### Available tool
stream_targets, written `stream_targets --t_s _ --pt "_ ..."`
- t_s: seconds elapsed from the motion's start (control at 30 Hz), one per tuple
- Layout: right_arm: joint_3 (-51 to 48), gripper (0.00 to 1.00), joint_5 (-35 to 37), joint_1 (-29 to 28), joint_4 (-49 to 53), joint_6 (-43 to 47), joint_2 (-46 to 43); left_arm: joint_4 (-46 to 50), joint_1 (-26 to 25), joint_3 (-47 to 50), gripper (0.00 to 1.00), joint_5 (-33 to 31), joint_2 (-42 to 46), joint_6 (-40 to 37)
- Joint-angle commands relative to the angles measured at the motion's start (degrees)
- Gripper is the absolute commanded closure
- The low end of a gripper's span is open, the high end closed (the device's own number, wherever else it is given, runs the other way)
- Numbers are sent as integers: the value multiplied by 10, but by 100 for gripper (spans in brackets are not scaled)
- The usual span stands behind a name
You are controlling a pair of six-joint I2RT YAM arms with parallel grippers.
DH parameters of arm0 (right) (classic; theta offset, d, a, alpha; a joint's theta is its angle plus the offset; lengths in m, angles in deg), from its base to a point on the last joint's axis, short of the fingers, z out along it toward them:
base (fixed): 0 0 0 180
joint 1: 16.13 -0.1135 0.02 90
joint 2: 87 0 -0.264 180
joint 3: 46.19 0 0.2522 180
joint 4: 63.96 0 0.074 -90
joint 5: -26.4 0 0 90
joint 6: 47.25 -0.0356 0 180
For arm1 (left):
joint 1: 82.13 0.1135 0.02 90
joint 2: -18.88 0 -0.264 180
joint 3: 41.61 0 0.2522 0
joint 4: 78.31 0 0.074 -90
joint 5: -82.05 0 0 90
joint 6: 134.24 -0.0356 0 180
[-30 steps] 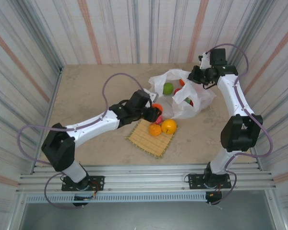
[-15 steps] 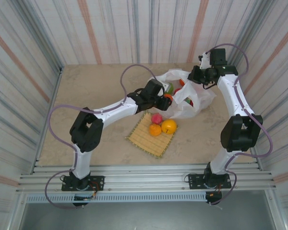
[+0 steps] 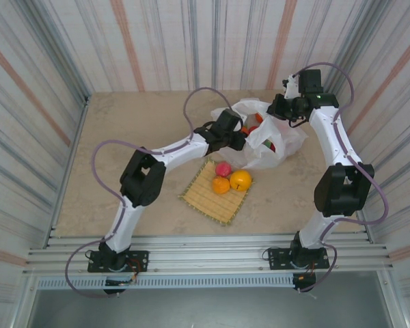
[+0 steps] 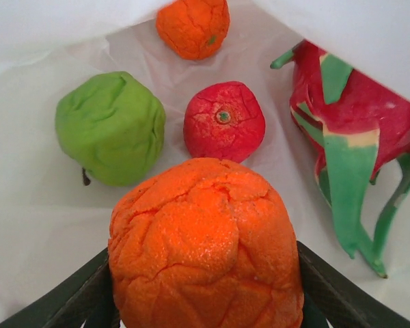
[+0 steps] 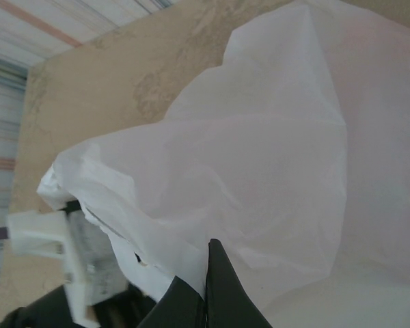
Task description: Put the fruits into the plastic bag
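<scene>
Left gripper (image 4: 205,298): partly open, a finger on each side of the held orange (image 4: 203,239), at the bag's mouth.
Right gripper (image 5: 206,290): fully closed, pinching the plastic bag (image 5: 273,157) by its edge.
Inside the bag: green fruit (image 4: 111,128), red apple (image 4: 223,121), small orange (image 4: 193,26) and dragon fruit (image 4: 348,137), just beyond the held orange.
Woven mat (image 3: 205,201): on the counter (image 3: 137,123) beside the bag, carrying a pink apple (image 3: 223,169), mat orange (image 3: 221,185) and yellow-orange fruit (image 3: 240,180).

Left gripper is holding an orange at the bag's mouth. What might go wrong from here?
The orange in the left gripper would likely drop onto the red apple and might roll back out.
The right gripper pinches just an edge of the plastic bag; if it slips, the mouth may collapse.
</scene>
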Motion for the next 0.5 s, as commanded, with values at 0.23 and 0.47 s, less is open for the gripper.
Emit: stream_targets --t_s 0.23,0.47 --pt "-5 100 -9 -1 -4 -6 -17 -66 -1 -90 38 -89 -65 -25" --pt "-5 100 -9 -1 -2 -5 -18 -89 8 -185 37 -109 -139 -27"
